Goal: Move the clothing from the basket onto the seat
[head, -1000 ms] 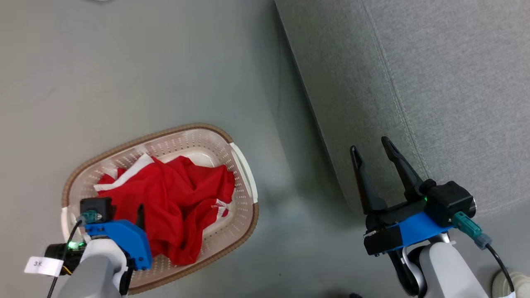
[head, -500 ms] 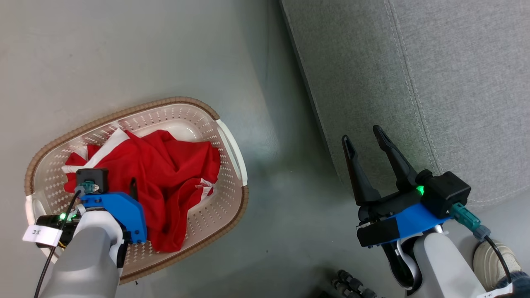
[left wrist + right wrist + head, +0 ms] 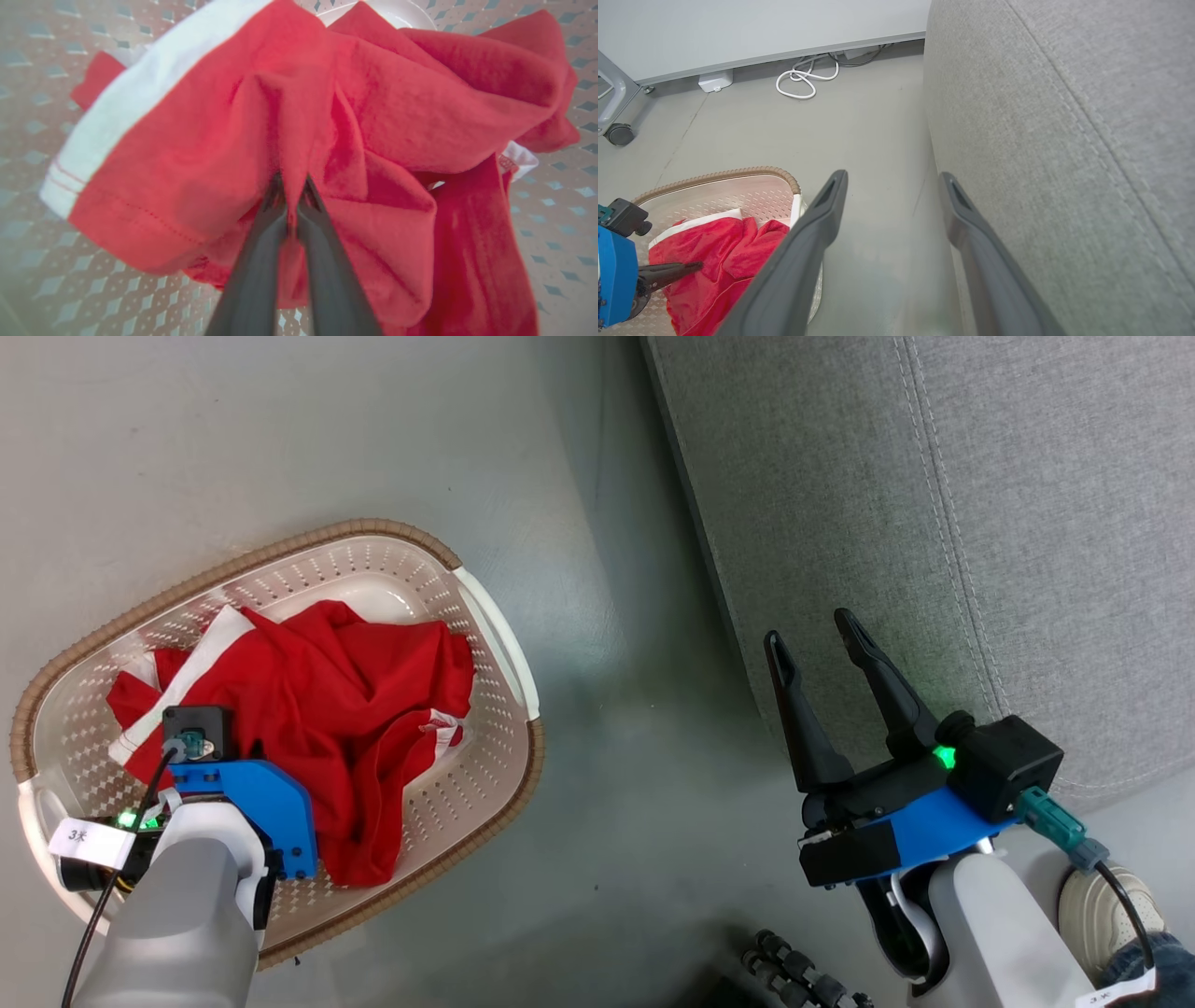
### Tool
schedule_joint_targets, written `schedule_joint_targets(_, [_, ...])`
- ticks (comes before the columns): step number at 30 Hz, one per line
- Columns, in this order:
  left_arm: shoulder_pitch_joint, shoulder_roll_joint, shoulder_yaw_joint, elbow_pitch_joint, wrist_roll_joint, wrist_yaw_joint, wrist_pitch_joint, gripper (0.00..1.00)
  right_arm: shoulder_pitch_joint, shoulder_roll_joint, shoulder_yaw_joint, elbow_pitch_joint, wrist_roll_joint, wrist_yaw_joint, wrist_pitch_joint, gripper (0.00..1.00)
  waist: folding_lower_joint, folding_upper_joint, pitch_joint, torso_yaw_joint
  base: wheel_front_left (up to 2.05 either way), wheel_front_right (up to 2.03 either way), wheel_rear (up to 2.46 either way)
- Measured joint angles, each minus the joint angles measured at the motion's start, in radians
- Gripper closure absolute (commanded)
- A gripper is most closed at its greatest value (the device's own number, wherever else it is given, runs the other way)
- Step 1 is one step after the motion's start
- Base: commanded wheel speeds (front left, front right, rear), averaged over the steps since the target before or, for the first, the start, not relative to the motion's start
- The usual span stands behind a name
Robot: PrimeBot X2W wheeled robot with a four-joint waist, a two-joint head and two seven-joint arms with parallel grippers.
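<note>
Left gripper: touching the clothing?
Touching. In the left wrist view the left gripper has its fingers closed on a fold of the clothing, with red fabric squeezed between them.

The robot's body has lowered, so the basket (image 3: 509,653) now shows further up and to the left in the head view; it has not been pushed. The left claw (image 3: 289,186), spread wide a second ago, has pinched together on a fold of the clothing (image 3: 345,700). A person's shoe (image 3: 1111,910) and a dark ribbed object (image 3: 794,975) have come into view below.
</note>
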Motion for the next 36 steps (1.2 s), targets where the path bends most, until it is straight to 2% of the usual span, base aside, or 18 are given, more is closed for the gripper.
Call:
schedule_joint_targets(6, [-0.009,0.002,-0.005,0.001,-0.011,-0.026,0.004,1.0,-0.009,0.0,0.003,0.001,0.006,0.0,0.0,0.0,0.0,0.0,0.001,0.005,0.0,0.0,0.0])
schedule_joint_targets(21, [-0.012,-0.002,-0.011,0.002,-0.04,-0.057,-0.011,1.0,-0.021,0.0,0.008,0.018,0.011,0.0,0.0,0.0,-0.0001,0.0,-0.035,0.018,0.0,0.0,0.0])
schedule_joint_targets(28, [0.028,-0.041,-0.012,0.002,-0.066,-0.081,-0.035,1.0,-0.023,0.0,0.002,0.045,-0.002,0.0,0.0,0.0,0.0,0.0,-0.126,0.048,0.0,0.0,0.0])
schedule_joint_targets(36, [0.081,-0.114,-0.057,-0.002,-0.082,-0.114,-0.101,1.0,-0.004,0.001,-0.014,0.1,-0.041,0.0,-0.001,0.0,-0.0001,0.0001,-0.287,0.107,0.0,0.0,0.0])
